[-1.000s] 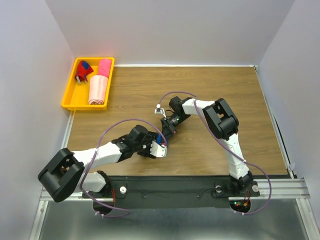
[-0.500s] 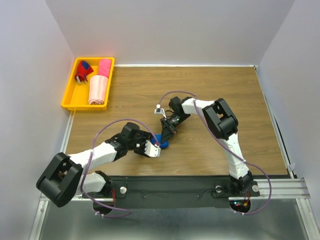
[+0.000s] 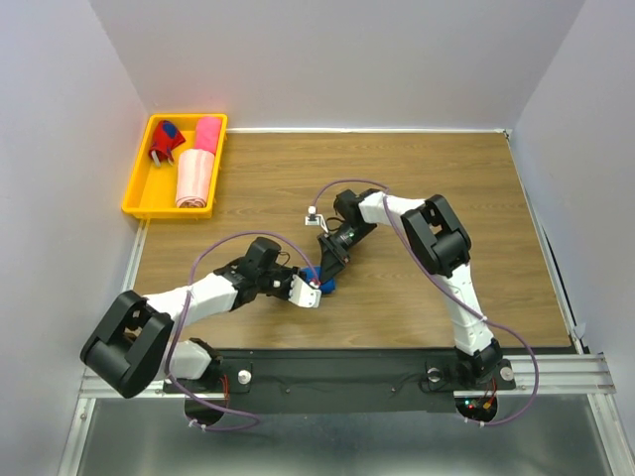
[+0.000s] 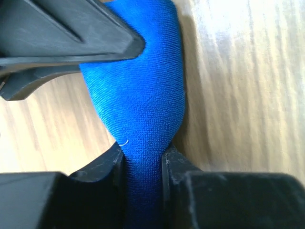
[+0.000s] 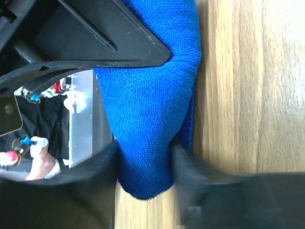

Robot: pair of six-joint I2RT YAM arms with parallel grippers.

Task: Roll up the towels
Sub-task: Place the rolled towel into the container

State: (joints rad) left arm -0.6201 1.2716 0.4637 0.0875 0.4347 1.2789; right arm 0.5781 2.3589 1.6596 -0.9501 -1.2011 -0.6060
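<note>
Yellow tray (image 3: 150,189), pink towels (image 3: 195,177) inside, perhaps rolled

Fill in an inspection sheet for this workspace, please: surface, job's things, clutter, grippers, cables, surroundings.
Surface: brown wooden table top, flat, wood grain.
Job's things: royal blue fuzzy towel pinched in the left gripper mid-table; hot pink fuzzy towel and pale pink fuzzy towel lie in the tray.
Clutter: yellow plastic tray at the far left corner; small red and blue object inside it.
Grippers: left gripper shut on the blue towel; right gripper opening, letting go of it.
Cables: purple cables loop along each arm.
Surroundings: plain grey walls; metal rail at the near edge.
</note>
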